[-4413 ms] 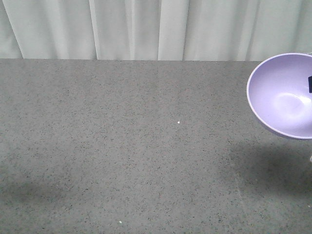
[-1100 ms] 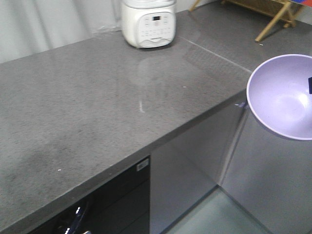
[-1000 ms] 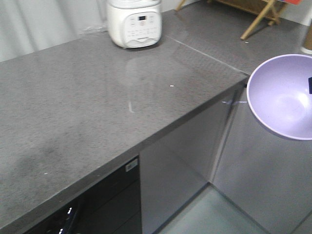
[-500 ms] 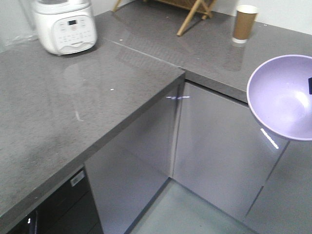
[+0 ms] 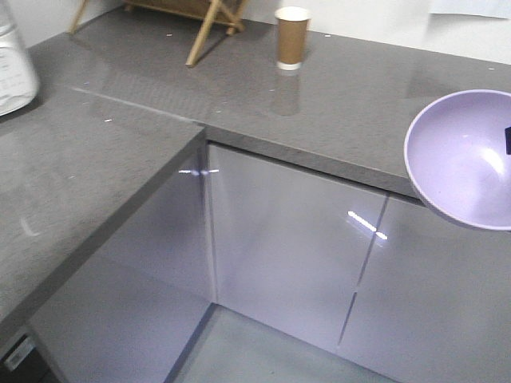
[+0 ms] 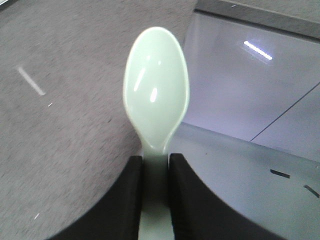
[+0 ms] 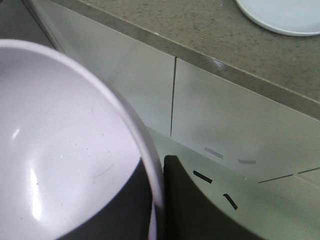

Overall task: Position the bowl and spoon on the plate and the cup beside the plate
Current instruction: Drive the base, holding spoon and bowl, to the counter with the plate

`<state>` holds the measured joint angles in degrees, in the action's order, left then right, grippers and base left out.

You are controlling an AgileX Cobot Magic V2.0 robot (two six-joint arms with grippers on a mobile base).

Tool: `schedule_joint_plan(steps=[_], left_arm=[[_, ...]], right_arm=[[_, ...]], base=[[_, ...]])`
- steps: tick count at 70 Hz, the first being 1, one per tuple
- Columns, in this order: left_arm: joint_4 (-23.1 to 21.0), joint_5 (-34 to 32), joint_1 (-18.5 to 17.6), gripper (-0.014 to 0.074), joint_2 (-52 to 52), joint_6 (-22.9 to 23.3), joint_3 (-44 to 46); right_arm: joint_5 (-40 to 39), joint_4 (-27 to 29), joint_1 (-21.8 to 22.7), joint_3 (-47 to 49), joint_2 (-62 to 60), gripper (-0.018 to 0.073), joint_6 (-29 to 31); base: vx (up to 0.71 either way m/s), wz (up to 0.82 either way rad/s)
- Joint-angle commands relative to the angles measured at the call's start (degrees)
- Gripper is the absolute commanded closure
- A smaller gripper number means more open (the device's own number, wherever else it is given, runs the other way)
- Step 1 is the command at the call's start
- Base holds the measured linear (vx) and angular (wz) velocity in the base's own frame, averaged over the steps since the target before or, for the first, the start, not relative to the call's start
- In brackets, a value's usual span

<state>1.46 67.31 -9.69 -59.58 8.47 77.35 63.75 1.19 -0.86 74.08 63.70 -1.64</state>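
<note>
My right gripper is shut on the rim of the lavender bowl, one finger inside and one outside. The bowl hangs in the air at the right edge of the front view, in front of the cabinet doors. My left gripper is shut on the handle of the pale mint-green spoon, whose scoop points away from the wrist. The brown paper cup stands upright far back on the counter. A part of the pale blue plate lies on the counter at the top right of the right wrist view.
An L-shaped grey counter runs round an inner corner above glossy grey cabinet doors. A white rice cooker stands at the far left, a wooden stand at the back. Pale floor lies below.
The view has swung to the right along the counter: the rice cooker slid to the left edge and the cup moved toward the middle. The bowl keeps its place in the frame.
</note>
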Motion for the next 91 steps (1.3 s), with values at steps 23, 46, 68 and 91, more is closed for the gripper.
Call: schedule_joint_plan(steps=[23, 46, 68, 91], left_arm=[[-0.1, -3.1, -0.3, 0.0603, 0.5, 0.6, 1.5], [-0.1, -3.1, -0.3, 0.0603, 0.5, 0.6, 1.5], [-0.1, -3.1, -0.3, 0.0603, 0.5, 0.6, 1.5], [-0.1, -3.1, -0.3, 0.0603, 0.5, 0.6, 1.5]], right_arm=[[-3.2, 0.1, 0.1, 1.7, -1.1, 0.057, 0.2], [-3.2, 0.1, 0.1, 1.7, -1.1, 0.057, 0.2], [-3.2, 0.1, 0.1, 1.7, -1.1, 0.057, 0.2], [-3.2, 0.1, 0.1, 1.7, -1.1, 0.057, 0.2]], base=[[0.12, -0.48], [0.13, -0.39], [0.14, -0.24], [0.14, -0.14]])
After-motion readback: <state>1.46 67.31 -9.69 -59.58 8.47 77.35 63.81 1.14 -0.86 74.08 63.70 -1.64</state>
